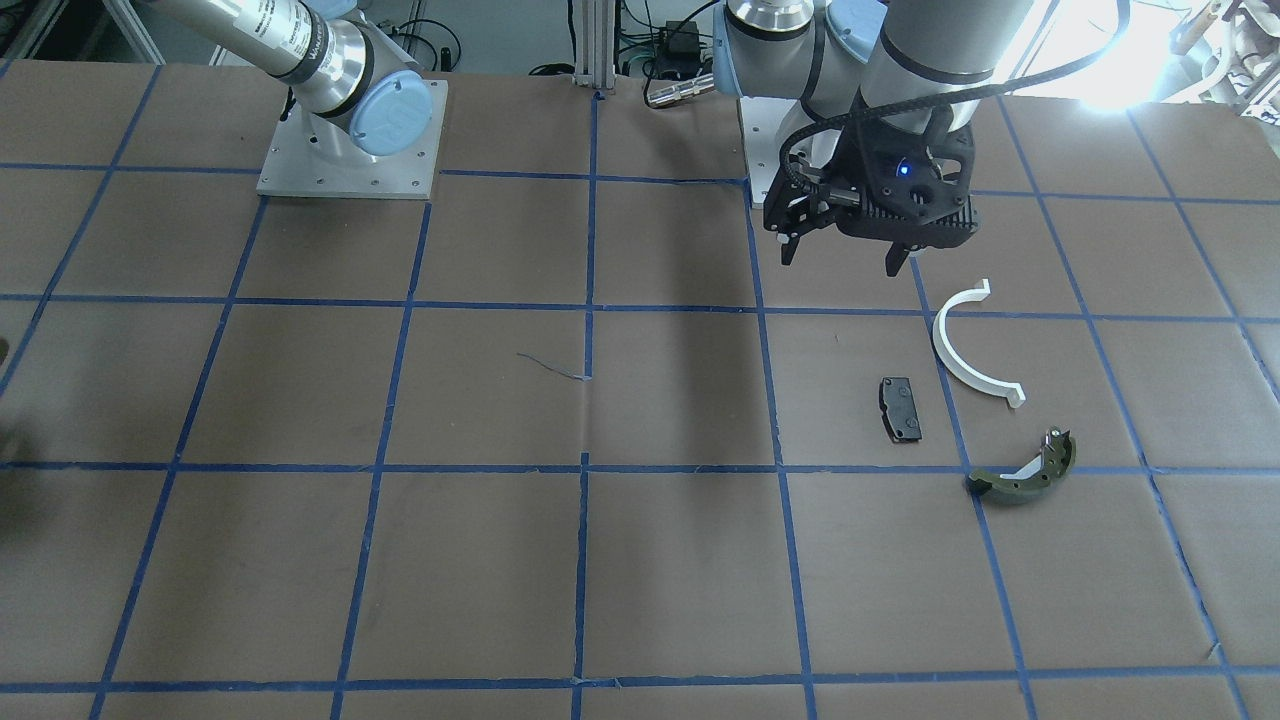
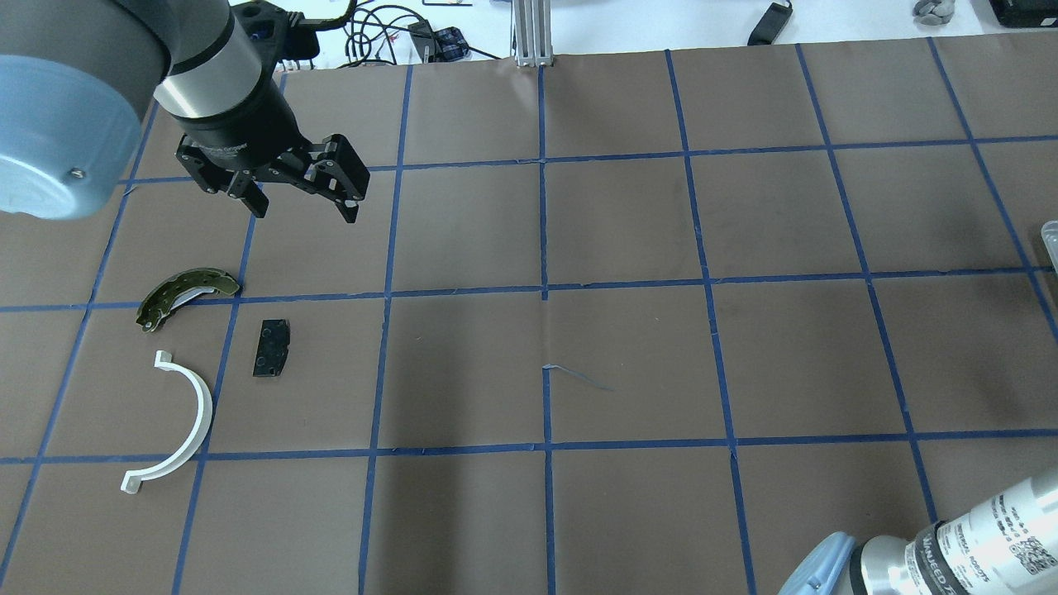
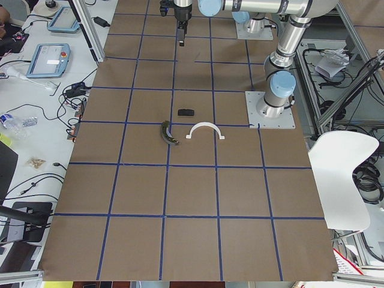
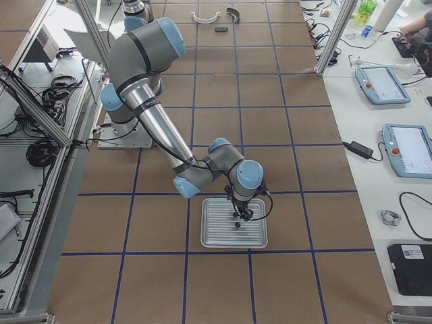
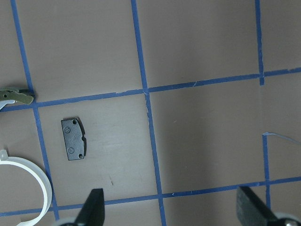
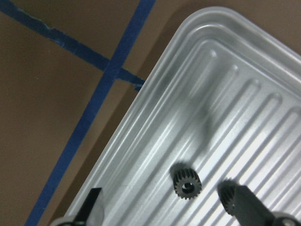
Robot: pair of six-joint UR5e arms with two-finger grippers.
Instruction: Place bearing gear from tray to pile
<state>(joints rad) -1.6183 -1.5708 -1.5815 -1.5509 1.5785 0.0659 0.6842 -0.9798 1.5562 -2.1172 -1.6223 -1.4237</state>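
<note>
Right gripper [image 6: 165, 208], spread, is hovering over two gears [image 6: 187, 183] on one tray [image 6: 225, 70]; left gripper [image 2: 304, 207], also spread, is hanging 1 o'clock of the three-part pile [image 2: 271, 348].

Beside the black pad [image 5: 74, 139], my left wrist view cuts the brake shoe [image 5: 14, 96] to a tip; the white half-ring [image 5: 41, 180] to an arc.
</note>
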